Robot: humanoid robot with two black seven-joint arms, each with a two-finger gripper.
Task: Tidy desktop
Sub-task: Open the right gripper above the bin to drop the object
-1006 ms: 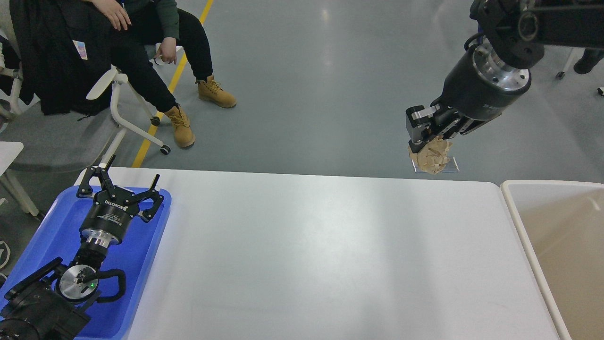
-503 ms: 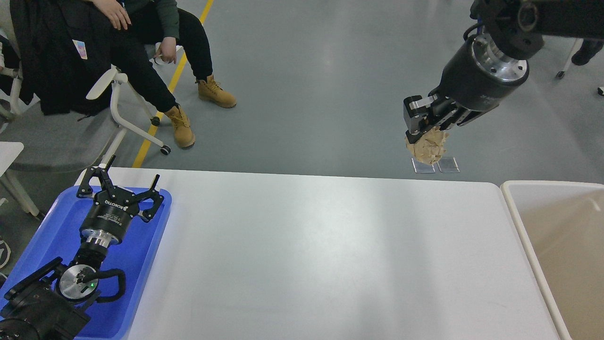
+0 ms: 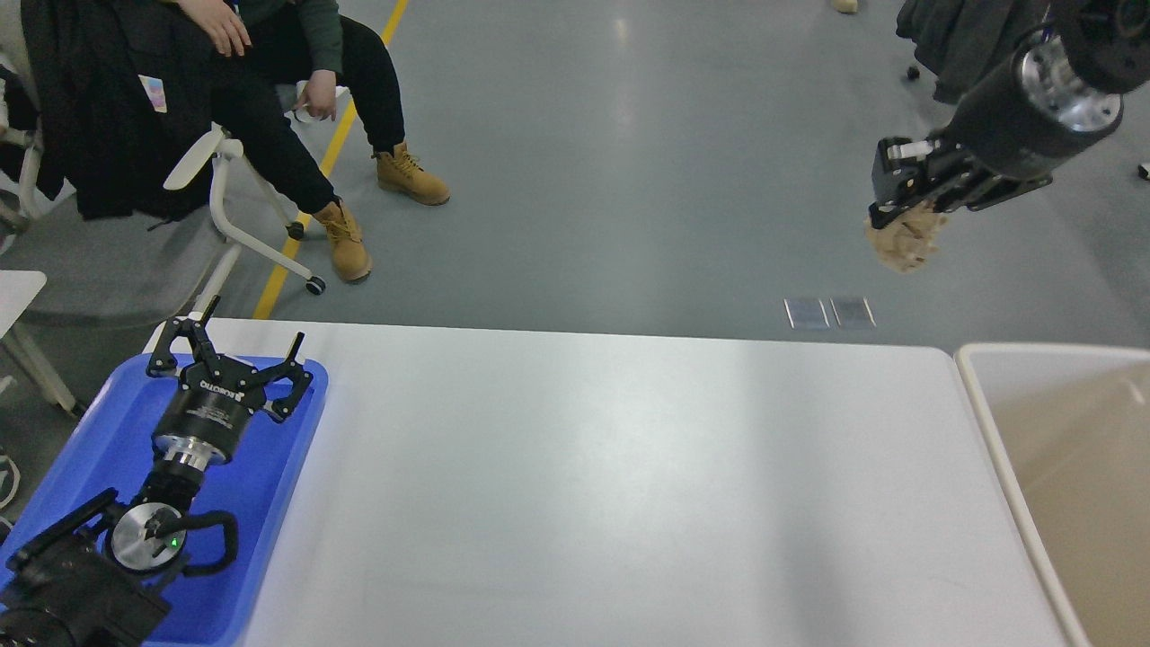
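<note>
Head view: bin (image 3: 988,422) is cut off at 3 o'clock; paper wad (image 3: 903,244) is clamped in right pincer (image 3: 898,220), past the counter (image 3: 611,485); left pincer (image 3: 229,355) is spread wide at 9.

Desktop (image 3: 584,485) open; blue tray (image 3: 99,449) left, bin (image 3: 988,422) right.

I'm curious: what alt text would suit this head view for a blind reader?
The right gripper holds a crumpled brown paper wad in the air, near a beige bin. The white desktop lies below; the left gripper, jaws open, hovers over a blue tray.
</note>
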